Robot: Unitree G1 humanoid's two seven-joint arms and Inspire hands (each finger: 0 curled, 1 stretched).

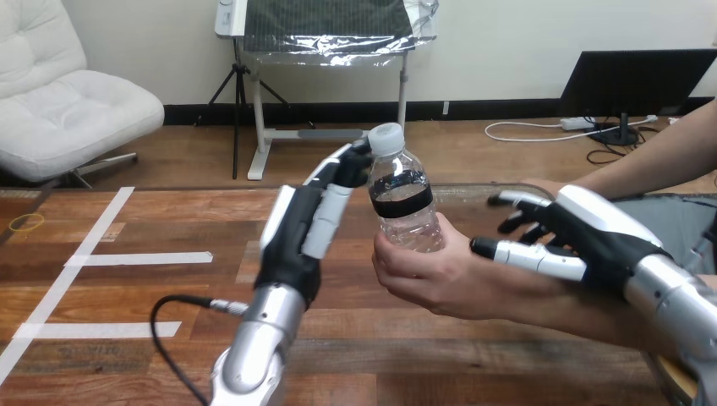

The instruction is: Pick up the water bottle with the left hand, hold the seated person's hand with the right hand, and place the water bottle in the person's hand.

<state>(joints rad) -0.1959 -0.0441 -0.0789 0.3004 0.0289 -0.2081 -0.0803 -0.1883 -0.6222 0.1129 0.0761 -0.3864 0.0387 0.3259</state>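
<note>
A clear water bottle (406, 203) with a white cap and a dark label stands upright in the person's hand (435, 275), which grips its lower half above the table's middle. My left hand (296, 241) is raised just left of the bottle. Its fingers are straight, with their tips beside the bottle's neck and cap, and I cannot tell whether they touch it. My right hand (596, 237) lies over the person's wrist from the right, fingers spread and nearly straight, thumb stretched along the back of the wrist.
The wooden table (127, 355) carries white tape strips (139, 258) on its left part. A black cable (169, 317) loops beside my left forearm. Another arm of the person (651, 156) reaches in at the upper right.
</note>
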